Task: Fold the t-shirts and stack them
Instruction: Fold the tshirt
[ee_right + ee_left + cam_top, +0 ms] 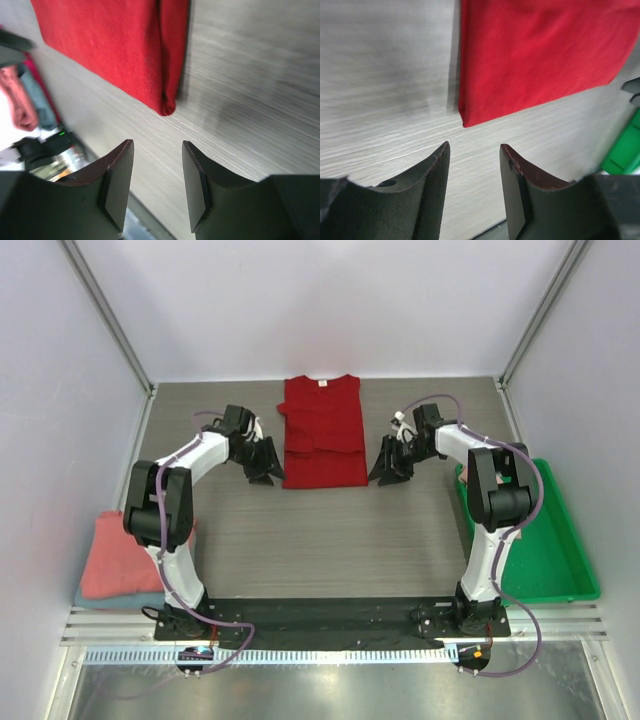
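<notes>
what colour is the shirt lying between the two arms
The shirt is deep red, clearest in the top external view.

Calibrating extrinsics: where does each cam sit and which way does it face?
Top external: above and behind the bases, looking down at the table; shows both arms, with the red t-shirt between left gripper and right gripper.
Left wrist: on left arm, facing the shirt's near left corner; own open fingers show.
Right wrist: on right arm, facing the near right corner; own open fingers show.
Shared: all see the red t-shirt.
</notes>
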Controlling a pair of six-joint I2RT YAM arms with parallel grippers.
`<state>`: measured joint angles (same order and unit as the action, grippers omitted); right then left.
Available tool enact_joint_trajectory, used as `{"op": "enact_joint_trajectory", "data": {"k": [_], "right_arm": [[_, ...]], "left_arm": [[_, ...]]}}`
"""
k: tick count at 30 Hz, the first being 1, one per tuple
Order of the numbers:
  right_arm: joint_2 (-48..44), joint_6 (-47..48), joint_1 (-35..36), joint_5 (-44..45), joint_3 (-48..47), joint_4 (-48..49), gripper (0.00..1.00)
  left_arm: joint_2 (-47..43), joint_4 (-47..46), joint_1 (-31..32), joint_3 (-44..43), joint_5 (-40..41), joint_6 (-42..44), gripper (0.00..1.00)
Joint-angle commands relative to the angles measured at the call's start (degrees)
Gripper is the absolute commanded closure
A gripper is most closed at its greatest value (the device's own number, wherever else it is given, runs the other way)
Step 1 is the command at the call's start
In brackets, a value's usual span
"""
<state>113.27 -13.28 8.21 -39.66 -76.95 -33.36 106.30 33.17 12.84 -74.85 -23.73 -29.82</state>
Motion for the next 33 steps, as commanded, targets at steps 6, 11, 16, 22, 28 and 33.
{"op": "enact_joint_trajectory", "data": {"k": [6, 11, 16, 22, 28, 33], "right_arm": [[3.4, -9.0, 0.6, -9.6, 1.1, 9.5, 0.50], [4.8, -9.6, 0.6, -9.3, 0.7, 9.8, 0.50], [6.3, -9.6, 0.6, -8.8, 0.6, 9.8, 0.50], [8.2, -9.7, 1.0, -8.2, -0.6, 9.9, 0.50], [10.1, -10.2, 1.2, -7.0, -1.8, 10.4, 0.60], [9.3, -11.9, 1.5, -7.6, 0.3, 13.1, 0.87]], "left_arm": [[4.1, -8.6, -0.5, 3.7, -9.0, -8.8, 0.50], [5.9, -9.1, -0.5, 2.5, -8.7, -9.5, 0.48], [7.9, -9.3, -0.4, 1.0, -7.7, -9.3, 0.49], [9.4, -9.0, -0.4, 0.3, -7.1, -9.1, 0.52], [10.2, -8.8, -0.5, 0.1, -7.3, -9.1, 0.61], [10.2, -9.0, -0.4, 0.0, -8.5, -9.3, 0.88]]}}
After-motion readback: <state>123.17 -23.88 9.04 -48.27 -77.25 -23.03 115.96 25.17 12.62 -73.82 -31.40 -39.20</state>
